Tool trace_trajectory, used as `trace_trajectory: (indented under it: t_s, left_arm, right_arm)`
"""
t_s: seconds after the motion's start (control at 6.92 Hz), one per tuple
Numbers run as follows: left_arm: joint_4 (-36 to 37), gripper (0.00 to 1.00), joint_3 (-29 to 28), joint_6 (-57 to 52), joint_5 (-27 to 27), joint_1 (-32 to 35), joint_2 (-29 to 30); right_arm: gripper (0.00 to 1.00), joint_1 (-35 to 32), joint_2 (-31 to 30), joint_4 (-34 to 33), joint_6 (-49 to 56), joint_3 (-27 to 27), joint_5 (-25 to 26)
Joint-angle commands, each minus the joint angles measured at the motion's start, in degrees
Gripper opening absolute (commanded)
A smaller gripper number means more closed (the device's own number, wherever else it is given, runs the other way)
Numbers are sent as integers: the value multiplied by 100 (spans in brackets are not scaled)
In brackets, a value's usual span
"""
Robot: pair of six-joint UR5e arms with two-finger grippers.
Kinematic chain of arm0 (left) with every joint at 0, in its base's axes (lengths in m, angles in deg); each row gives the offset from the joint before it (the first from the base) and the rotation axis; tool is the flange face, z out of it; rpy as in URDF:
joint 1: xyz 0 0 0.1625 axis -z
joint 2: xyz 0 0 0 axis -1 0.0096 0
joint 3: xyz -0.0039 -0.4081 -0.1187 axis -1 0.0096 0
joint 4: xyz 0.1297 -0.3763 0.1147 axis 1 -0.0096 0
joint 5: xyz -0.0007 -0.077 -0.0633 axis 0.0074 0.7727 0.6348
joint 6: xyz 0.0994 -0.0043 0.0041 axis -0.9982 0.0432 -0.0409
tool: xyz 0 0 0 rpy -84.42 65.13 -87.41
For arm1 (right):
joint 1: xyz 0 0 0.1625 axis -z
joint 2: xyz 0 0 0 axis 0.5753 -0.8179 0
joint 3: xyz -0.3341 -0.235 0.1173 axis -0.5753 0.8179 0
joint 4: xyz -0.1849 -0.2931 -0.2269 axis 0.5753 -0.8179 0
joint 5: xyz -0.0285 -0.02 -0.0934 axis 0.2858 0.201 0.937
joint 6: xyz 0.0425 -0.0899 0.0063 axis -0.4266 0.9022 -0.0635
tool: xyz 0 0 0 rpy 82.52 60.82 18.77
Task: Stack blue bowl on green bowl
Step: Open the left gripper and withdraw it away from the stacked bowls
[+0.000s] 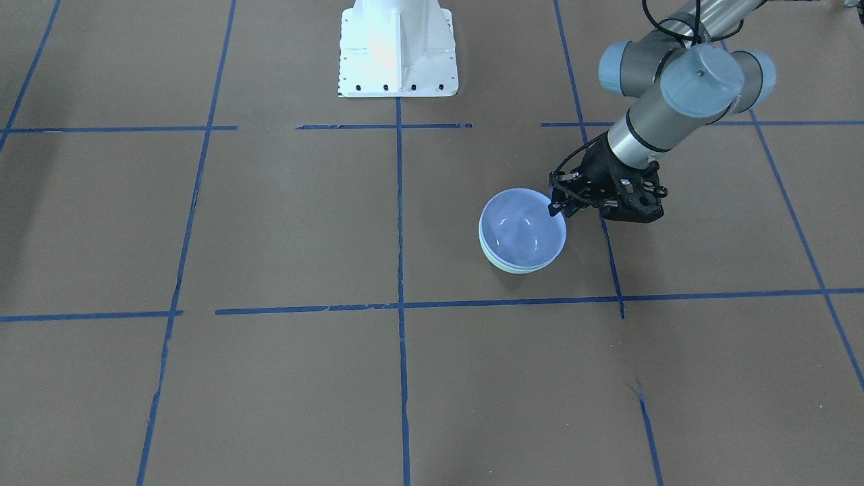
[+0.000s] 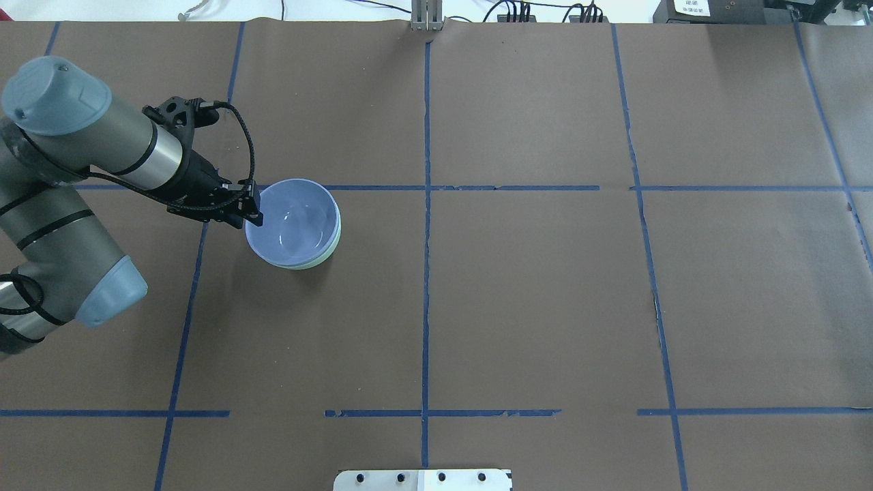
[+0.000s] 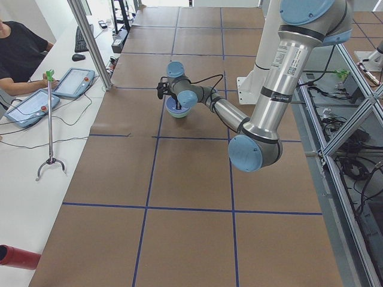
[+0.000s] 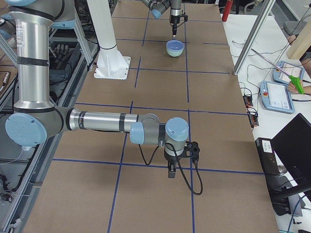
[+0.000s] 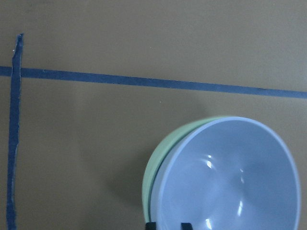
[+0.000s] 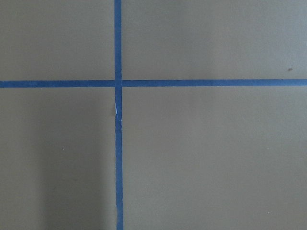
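The blue bowl sits nested in the green bowl, of which only a crescent of rim shows. The pair stands left of the table's middle in the overhead view, the blue bowl over the green bowl. My left gripper is at the blue bowl's rim on the left in the overhead view. In the left wrist view its fingertips straddle the rim of the blue bowl, close together, with the green bowl just outside. My right gripper hangs low over bare table far from the bowls; I cannot tell its state.
The table is brown paper marked with blue tape lines. The robot's white base stands at the table's back edge. An operator sits with tablets beyond the far side.
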Motion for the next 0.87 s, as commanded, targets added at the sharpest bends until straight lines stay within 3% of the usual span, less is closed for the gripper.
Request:
trace_trajectory:
  t_s: [0.0,0.43,0.58,0.72]
  left_arm:
    - [-54,100,13,-17,-1,16,-22]
    - [16,100,398,-217,25,515,-74]
    - [252,100,583,-1098,51,909,-240]
    - [976,100,837,-1846,52,1322,-242]
  right_arm:
    - [100,0,0,-9,0,0,0]
    - [100,0,0,0,0,0,-9]
    - [100,0,0,0,0,0,-9]
    - [100,0,0,-9,0,0,0]
